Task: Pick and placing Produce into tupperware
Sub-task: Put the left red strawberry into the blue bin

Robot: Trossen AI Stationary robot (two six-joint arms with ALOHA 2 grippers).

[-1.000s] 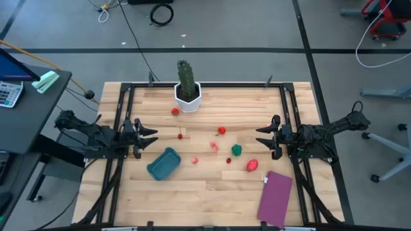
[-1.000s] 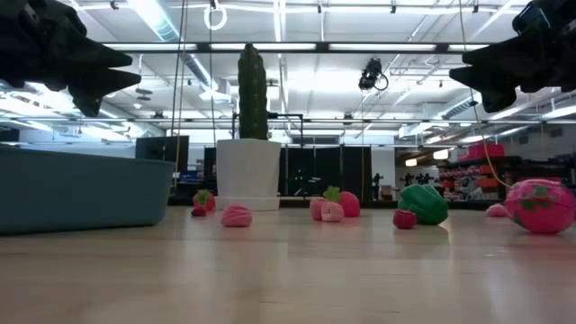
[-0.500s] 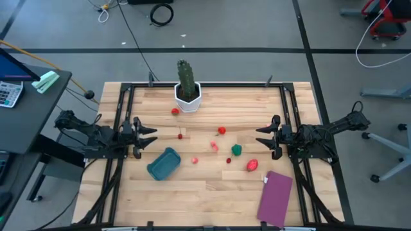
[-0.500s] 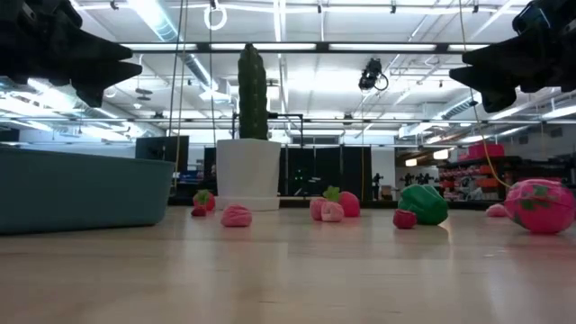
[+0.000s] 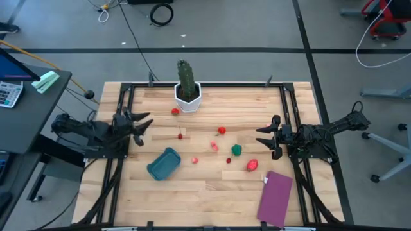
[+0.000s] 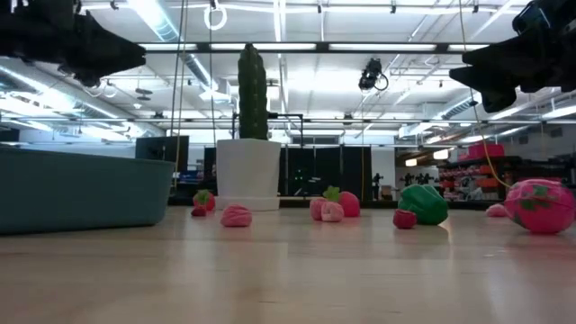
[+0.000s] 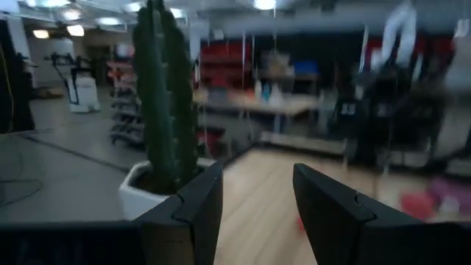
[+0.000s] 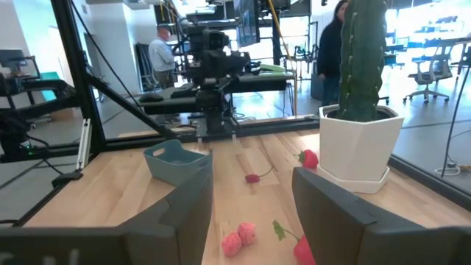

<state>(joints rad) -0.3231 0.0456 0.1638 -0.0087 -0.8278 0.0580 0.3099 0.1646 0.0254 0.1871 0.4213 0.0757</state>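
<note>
The teal tupperware (image 5: pixel 163 163) sits flat on the table's left half, also seen in the low view (image 6: pixel 81 193) and the right wrist view (image 8: pixel 174 160). The produce lies scattered mid-table: a green piece (image 5: pixel 236 150), a large red-pink piece (image 5: pixel 252 165), a red one (image 5: pixel 221 130), pink ones (image 5: pixel 214 145) (image 5: pixel 194 160) and small red ones (image 5: pixel 180 135) (image 5: pixel 174 111). My left gripper (image 5: pixel 145 124) hovers open at the left edge, angled toward the cactus, above and beyond the tupperware. My right gripper (image 5: pixel 259 136) hovers open at the right edge, right of the produce.
A tall green cactus in a white hexagonal pot (image 5: pixel 187 90) stands at the middle of the far edge. A flat purple rectangle (image 5: pixel 275 197) lies at the near right corner. Black frame rails (image 5: pixel 122 115) run along the left, right and far edges. People stand in the room beyond (image 8: pixel 158 51).
My left gripper has risen, moved toward the table's far edge and turned from pointing right to pointing toward the cactus, staying open. The right arm and all the produce have kept still.
</note>
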